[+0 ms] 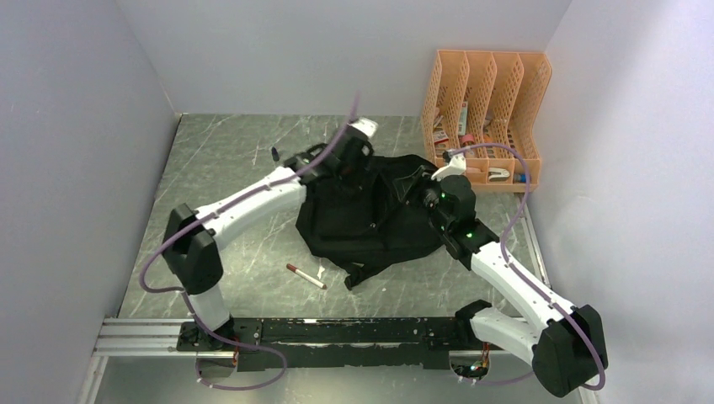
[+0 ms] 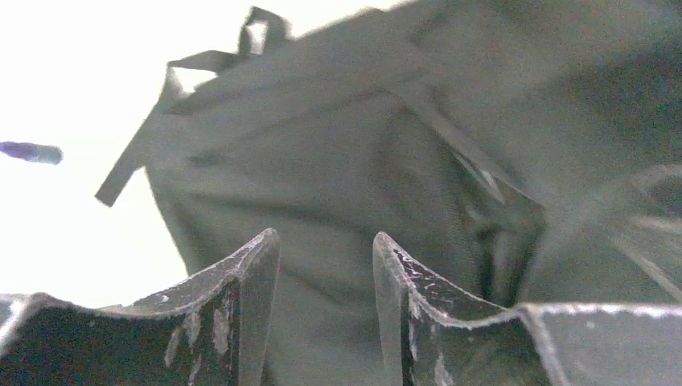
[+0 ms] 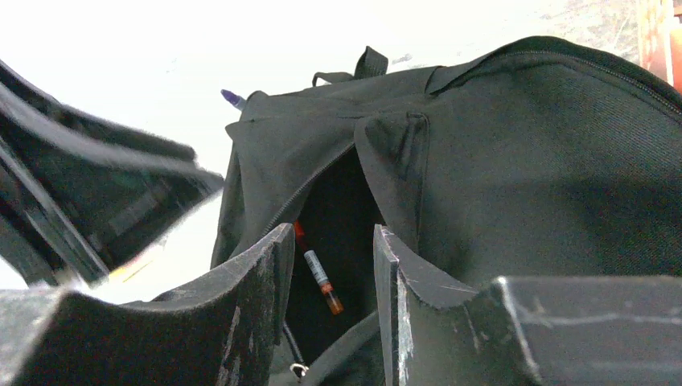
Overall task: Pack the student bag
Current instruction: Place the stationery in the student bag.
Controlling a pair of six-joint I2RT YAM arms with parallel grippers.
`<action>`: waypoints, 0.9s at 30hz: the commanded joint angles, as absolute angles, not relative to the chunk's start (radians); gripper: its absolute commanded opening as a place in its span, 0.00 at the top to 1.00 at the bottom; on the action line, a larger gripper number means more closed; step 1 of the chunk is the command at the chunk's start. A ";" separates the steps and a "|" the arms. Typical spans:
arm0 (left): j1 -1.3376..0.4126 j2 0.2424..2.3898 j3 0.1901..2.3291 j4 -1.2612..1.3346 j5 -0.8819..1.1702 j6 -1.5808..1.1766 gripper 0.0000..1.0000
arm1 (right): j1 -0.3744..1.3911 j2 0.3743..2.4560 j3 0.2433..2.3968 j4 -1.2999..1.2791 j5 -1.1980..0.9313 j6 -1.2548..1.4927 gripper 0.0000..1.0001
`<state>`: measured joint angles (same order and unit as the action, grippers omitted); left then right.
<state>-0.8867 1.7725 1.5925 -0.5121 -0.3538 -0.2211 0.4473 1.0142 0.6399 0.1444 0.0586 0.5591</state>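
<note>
Nearest, a slim red-and-white marker pen (image 1: 306, 275) lies on the grey marbled bench (image 1: 253, 286), just in front of the large soft black fabric student bag (image 1: 370, 220), which sprawls mid-bench. The right end effector (image 3: 330, 233) is released, fingers apart before the bag's unzipped opening, where an orange-tipped pen (image 3: 318, 276) lies. The left end effector (image 2: 326, 241), likewise released and empty, faces the bag's far left side. Beyond, at the back right, stands an orange slotted plastic file organiser (image 1: 488, 101).

The top camera is looking down on the whole table (image 1: 236, 168) from high behind. Both wrist cameras are facing the student bag (image 1: 370, 215) closely, all three views sharing it; the left view is blurring, seemingly nearest.
</note>
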 commanded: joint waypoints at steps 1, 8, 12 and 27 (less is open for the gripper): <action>-0.698 1.662 1.546 -0.437 -0.240 -0.248 0.47 | 0.451 1.005 0.624 0.133 0.081 0.541 0.55; -0.433 1.615 1.485 -0.369 -0.214 -0.250 0.34 | 0.452 1.012 0.613 0.140 0.056 0.548 0.55; -0.321 1.702 1.503 -0.342 -0.196 -0.244 0.29 | 0.451 1.012 0.613 0.131 0.037 0.550 0.55; -0.140 2.135 1.803 -0.363 -0.095 -0.181 0.26 | 0.451 0.960 0.582 0.084 0.016 0.564 0.55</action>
<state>-0.1616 2.0861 1.7226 -0.3641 -0.1730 -0.2199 0.4473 0.9894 0.5961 0.0940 0.0109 0.5613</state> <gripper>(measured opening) 0.736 0.448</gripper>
